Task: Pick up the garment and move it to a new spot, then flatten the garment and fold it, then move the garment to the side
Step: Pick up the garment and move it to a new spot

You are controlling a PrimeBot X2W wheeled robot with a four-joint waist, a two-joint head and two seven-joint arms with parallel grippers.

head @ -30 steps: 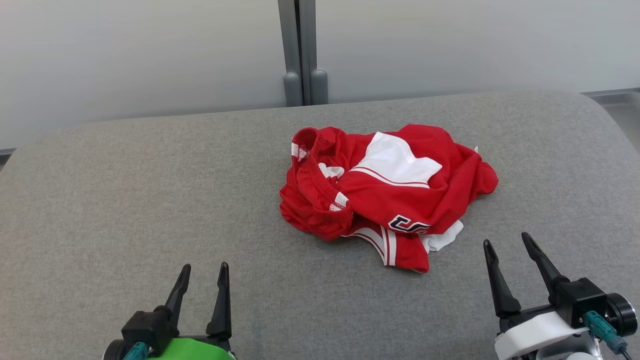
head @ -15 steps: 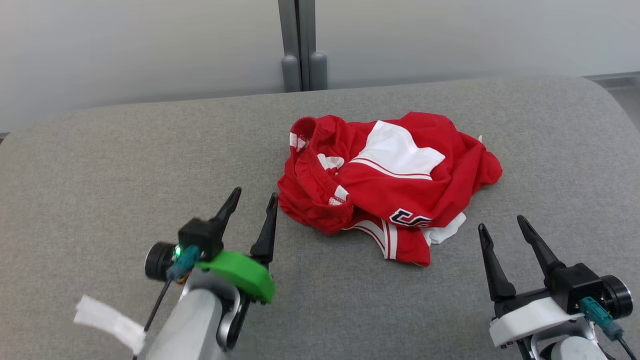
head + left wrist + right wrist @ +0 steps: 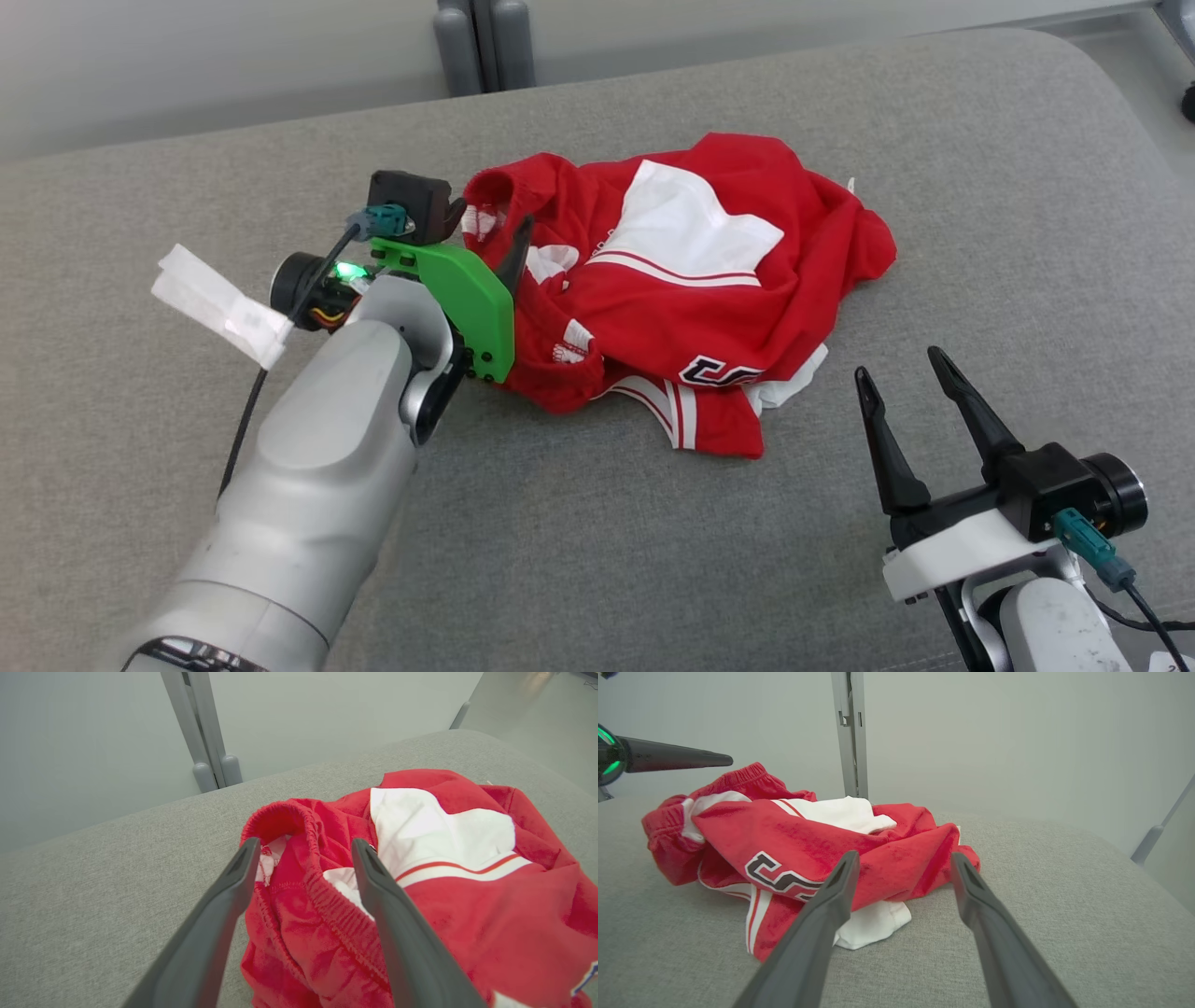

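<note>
One grey padded surface (image 3: 597, 560) carries everything. Crumpled near its middle lies the red-and-white garment (image 3: 691, 299), not yet flattened, so pickup looks like the step in hand. The left gripper (image 3: 303, 851) straddles the elastic waistband (image 3: 322, 891), fingers spread and nothing pinched, probably because that hem offers a firm hold. The right gripper (image 3: 898, 366) hovers near the garment's right corner, spread and empty.

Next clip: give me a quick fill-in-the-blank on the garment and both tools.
1. The crumpled garment is mostly ___ with white panels.
2. The open left tool straddles the garment's elastic ___.
3. The right tool, apart from the garment, has its jaws ___.
Missing words: red; waistband; open.
</note>
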